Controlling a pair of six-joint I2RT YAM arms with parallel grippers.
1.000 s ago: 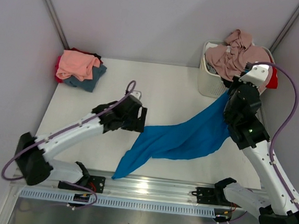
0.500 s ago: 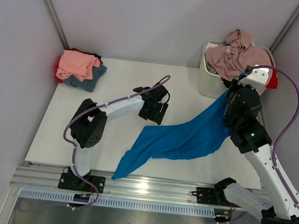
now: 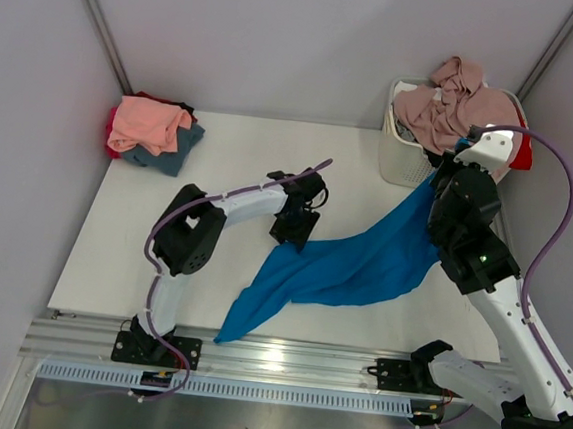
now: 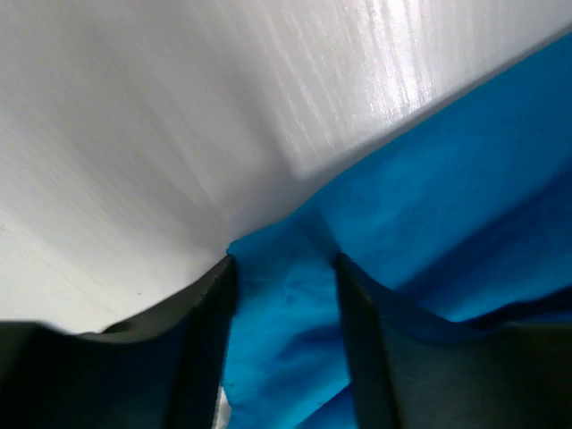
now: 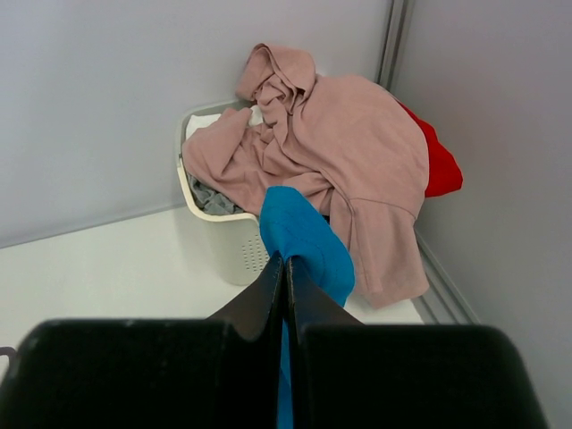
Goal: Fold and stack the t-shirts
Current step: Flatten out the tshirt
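A bright blue t-shirt (image 3: pixel 342 270) stretches slantwise from the table's front edge up to my right gripper (image 3: pixel 448 180). That gripper (image 5: pixel 286 259) is shut on a bunched fold of the blue shirt (image 5: pixel 304 228) and holds it raised beside the basket. My left gripper (image 3: pixel 293 237) sits low on the shirt's upper left corner. In the left wrist view the left gripper (image 4: pixel 284 264) stands open, one finger on each side of the blue cloth (image 4: pixel 429 197) on the white table (image 4: pixel 179 134).
A white slatted basket (image 3: pixel 395 162) at the back right holds a dusty mauve-pink shirt (image 3: pixel 447 103) draped over its rim, with a red one (image 5: pixel 438 165) behind. At the back left, a salmon pink shirt (image 3: pixel 149 122) tops a pile with a slate blue-grey one (image 3: pixel 177 150).
My left arm has swung right from the table's left side onto the blue shirt's corner, and its jaws have narrowed around the cloth. The right arm has held still.
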